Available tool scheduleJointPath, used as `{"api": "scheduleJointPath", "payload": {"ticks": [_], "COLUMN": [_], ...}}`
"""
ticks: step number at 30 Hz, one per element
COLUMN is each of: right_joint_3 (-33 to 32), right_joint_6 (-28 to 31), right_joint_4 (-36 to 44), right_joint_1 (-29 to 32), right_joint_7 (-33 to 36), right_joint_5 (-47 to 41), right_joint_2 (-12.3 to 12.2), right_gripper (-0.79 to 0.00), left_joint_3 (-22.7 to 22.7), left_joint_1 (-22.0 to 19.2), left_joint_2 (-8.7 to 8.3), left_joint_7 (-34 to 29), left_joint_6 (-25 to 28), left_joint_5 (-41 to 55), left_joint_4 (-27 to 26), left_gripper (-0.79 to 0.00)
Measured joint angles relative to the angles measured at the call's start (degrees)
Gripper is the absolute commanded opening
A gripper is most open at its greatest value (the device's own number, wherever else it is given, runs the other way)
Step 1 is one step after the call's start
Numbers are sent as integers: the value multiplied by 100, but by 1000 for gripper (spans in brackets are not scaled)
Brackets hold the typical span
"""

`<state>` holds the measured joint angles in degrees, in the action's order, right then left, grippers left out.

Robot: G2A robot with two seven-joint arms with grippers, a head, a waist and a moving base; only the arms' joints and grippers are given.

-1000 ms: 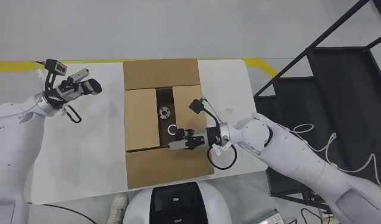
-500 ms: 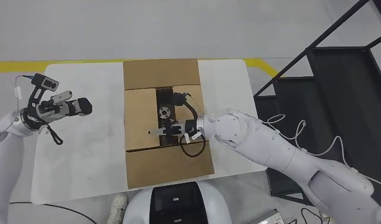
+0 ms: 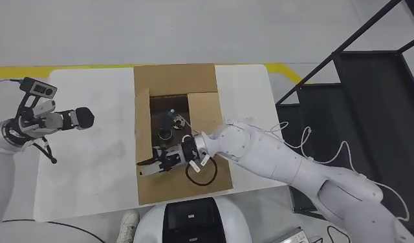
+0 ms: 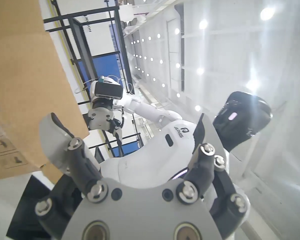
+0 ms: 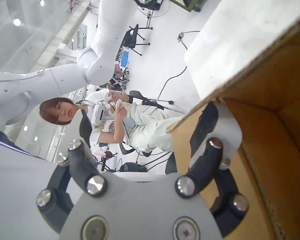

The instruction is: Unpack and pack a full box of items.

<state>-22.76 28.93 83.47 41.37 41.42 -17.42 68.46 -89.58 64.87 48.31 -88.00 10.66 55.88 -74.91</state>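
- The cardboard box [image 3: 174, 188] stood in the middle of the desk [image 3: 97, 172]. Its far flap lay flat outward and its left flap [image 3: 142, 126] was raised upright.
- The right hand [image 3: 150, 170] was at the near left corner of the box opening, low beside the raised flap.
- In the right wrist view the fingers of this hand were spread wide. The edge of the cardboard passed between them, and one finger [image 5: 205, 126] lay against the inner side of the flap. The other finger was apart from the flap, so nothing was pinched.
- Inside the dark box a round metal part [image 3: 166, 134] lay near the right hand, a little farther from the robot.
- The left hand [image 3: 81, 118] hung over the left part of the desk, well apart from the box. Its fingers [image 4: 55, 131] were spread and it held nothing.
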Motion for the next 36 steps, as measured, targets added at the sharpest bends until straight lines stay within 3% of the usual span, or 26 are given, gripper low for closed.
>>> {"api": "scheduleJointPath", "payload": {"ticks": [8,15,18,21,25,29,36], "right_joint_3": [418,641,635,574,401,77,-1163], "right_joint_6": [178,92,127,204,321,224,291], "right_joint_4": [-410,-1201,-1456,-1641,-1775,-1626,-818], "right_joint_1": [-209,-358,-350,-327,-292,-69,727], "right_joint_7": [-418,-752,-813,-819,-751,-724,-187], "right_joint_5": [466,763,792,798,946,1197,982], "right_joint_2": [596,1138,1274,1352,1322,1120,401], "right_gripper": [0,0,0,0,0,0,0], "left_joint_3": [-161,175,440,665,894,1037,1308], "left_joint_1": [319,333,196,-72,-387,-555,-623], "left_joint_2": [-201,-413,-497,-539,-518,-511,-435], "left_joint_7": [0,0,0,2,219,268,500], "left_joint_6": [-348,-858,-1002,-1127,-1186,-1259,-993], "left_joint_5": [383,51,-319,-928,-1479,-1719,-1985], "left_joint_4": [-491,-873,-817,-428,2,199,423], "left_gripper": [0,0,0,0,0,0,0]}}
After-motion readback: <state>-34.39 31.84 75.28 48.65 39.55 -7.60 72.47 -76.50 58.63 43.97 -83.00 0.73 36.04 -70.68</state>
